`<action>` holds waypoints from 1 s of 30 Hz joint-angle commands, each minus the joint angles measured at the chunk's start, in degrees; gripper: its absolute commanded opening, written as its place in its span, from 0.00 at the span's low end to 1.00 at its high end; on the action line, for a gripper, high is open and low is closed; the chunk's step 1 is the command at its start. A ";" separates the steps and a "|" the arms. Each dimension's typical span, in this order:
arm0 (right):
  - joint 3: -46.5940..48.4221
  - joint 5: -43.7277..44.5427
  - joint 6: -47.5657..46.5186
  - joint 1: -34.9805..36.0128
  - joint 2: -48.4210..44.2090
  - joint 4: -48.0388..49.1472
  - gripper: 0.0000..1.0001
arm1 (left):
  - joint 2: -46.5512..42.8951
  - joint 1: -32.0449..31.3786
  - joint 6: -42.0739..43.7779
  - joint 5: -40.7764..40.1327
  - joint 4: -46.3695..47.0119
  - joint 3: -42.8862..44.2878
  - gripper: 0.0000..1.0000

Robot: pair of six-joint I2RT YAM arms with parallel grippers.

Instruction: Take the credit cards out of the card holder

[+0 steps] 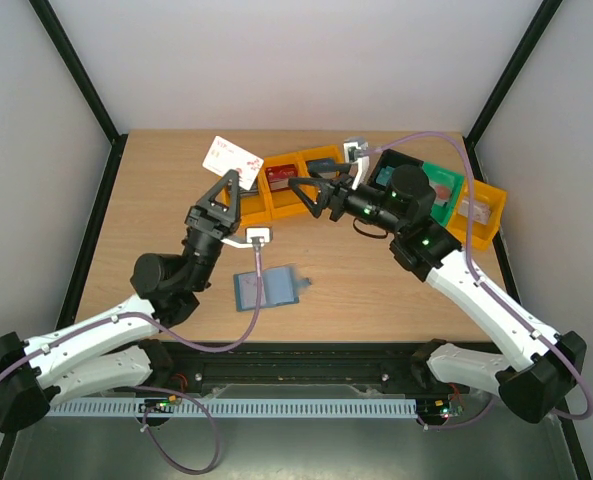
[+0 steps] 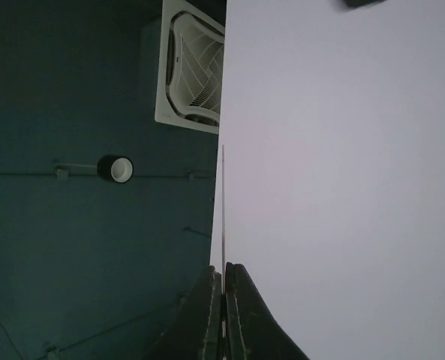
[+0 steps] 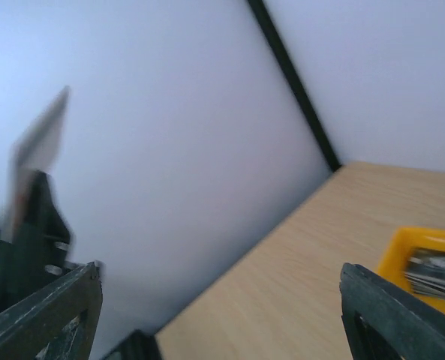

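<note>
The left gripper (image 1: 231, 179) pinches a thin white-and-red plastic credit card (image 1: 233, 157), raised near the desk's far edge. The small teal-blue wallet-like card holder (image 1: 268, 287) lies flat toward the near edge. The right gripper (image 1: 307, 198) gapes wide, empty.

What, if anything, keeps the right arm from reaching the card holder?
Probably nothing, so yes. The card holder lies alone on the table, the right pincer is open and empty, and the left pincer holds a card away from it.
</note>
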 commanded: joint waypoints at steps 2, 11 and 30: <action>-0.92 -7.07 10.28 2.32 0.09 15.94 0.84 | 0.91 -2.53 32.73 -3.23 9.24 -3.05 0.02; -0.53 -5.32 14.45 6.85 4.10 21.85 0.78 | 0.86 -3.35 32.56 -6.57 8.23 -5.16 0.02; 5.36 -3.33 17.19 10.68 12.50 22.09 0.23 | 1.72 -4.34 30.71 -10.62 6.64 -5.99 0.02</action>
